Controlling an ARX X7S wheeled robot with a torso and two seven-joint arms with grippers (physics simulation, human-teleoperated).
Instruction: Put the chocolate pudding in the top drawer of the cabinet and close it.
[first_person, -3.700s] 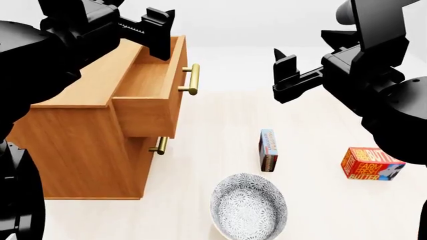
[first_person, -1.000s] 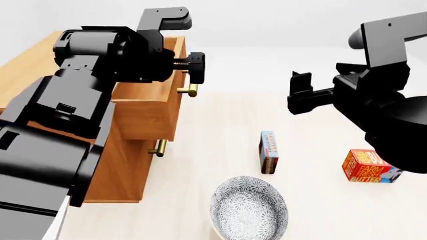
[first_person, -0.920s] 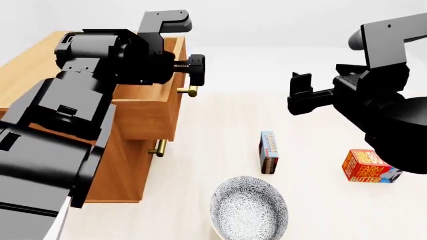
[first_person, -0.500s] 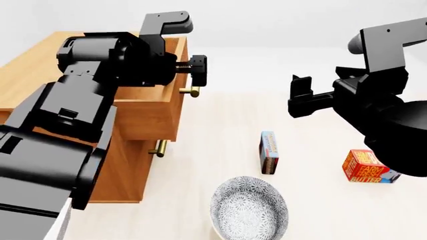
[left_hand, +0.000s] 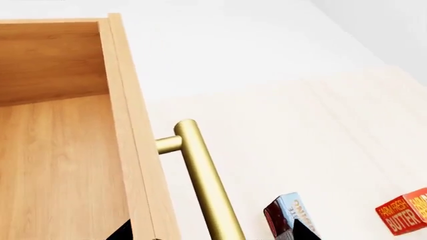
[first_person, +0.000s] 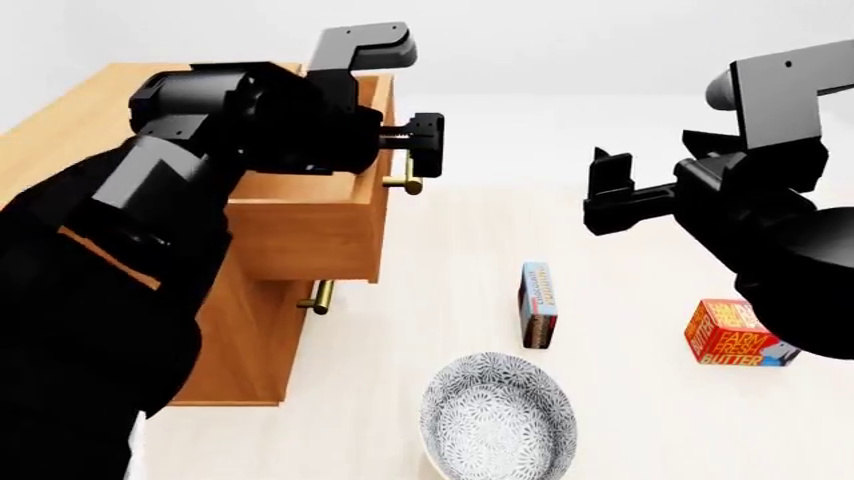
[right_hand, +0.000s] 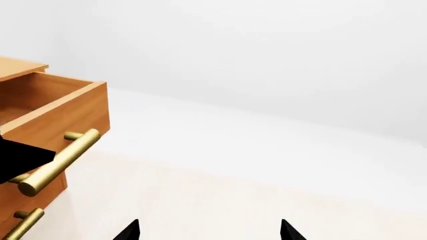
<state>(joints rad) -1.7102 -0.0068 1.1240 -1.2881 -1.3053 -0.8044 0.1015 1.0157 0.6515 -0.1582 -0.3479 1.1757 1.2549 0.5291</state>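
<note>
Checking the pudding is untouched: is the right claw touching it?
Apart. The head view shows the right claw hanging open in the air, well above the pudding box standing on the floor.

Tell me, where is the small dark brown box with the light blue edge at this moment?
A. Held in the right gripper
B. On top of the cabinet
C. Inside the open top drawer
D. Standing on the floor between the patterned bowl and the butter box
D: the chocolate pudding stands upright on the floor, beyond the bowl and left of the butter box; neither gripper holds it.
</note>
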